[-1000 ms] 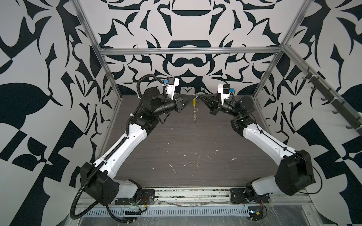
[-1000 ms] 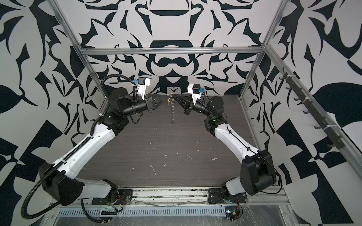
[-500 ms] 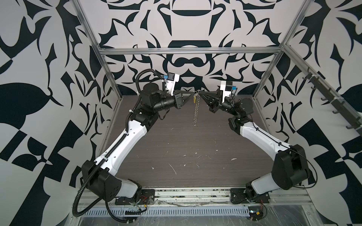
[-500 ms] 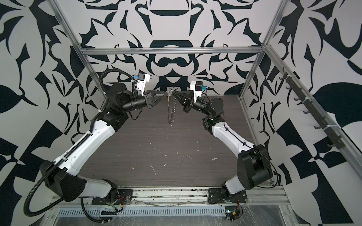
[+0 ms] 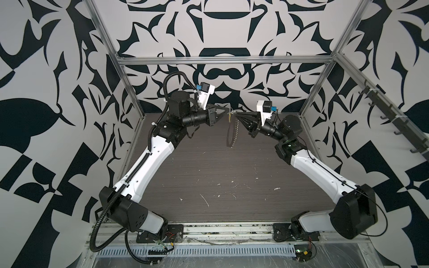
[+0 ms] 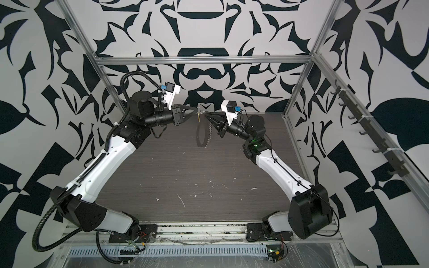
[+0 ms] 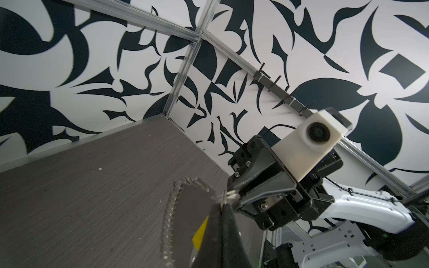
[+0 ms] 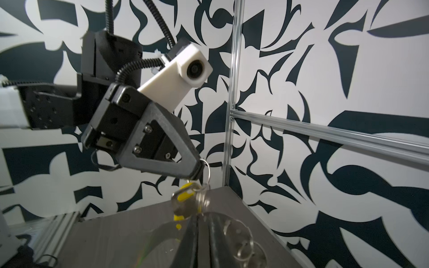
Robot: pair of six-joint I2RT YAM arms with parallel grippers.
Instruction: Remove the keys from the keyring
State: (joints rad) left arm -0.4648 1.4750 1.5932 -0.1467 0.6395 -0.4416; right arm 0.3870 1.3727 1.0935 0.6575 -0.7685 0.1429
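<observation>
Much here is hard to read. The keyring (image 5: 228, 135) shows in both top views only as a thin dark blurred strip, edge-on; it hangs in the air betw. the two claws, above the table (image 5: 209, 176) and not touching it. Its silvery chain (image 5: 236, 130) hangs curved just beside it, on the right arm's side. The keys (image 5: 229, 118), a small yellow tag, hang just under the tips of the left claw (image 5: 228, 111); too small there for detail. The joint where hoop, chain and keys meet is blurred in every view.

Left claw is closed; the right wrist view shows its tips pinching a small silvery ring (image 8: 206, 170), w/ the yellow keys directly under it, smeared. Right claw (image 5: 237, 113) points at the left one, tips nearly touching. Its own fingers (image 8: 189, 250) are cut off at the frame edge, w/ only a thin slit betw. them; if they grip the chain, I cannot tell.

In the left wrist view the left claw's dark fingers (image 7: 213, 241) cover most of the yellow tag, only a corner shows; the chain arcs blurred over the table.

Around: black-and-white patterned walls (image 5: 220, 30); a hook rail (image 5: 394, 120) on the right-hand wall; pale scraps (image 5: 204, 199) on the table.
</observation>
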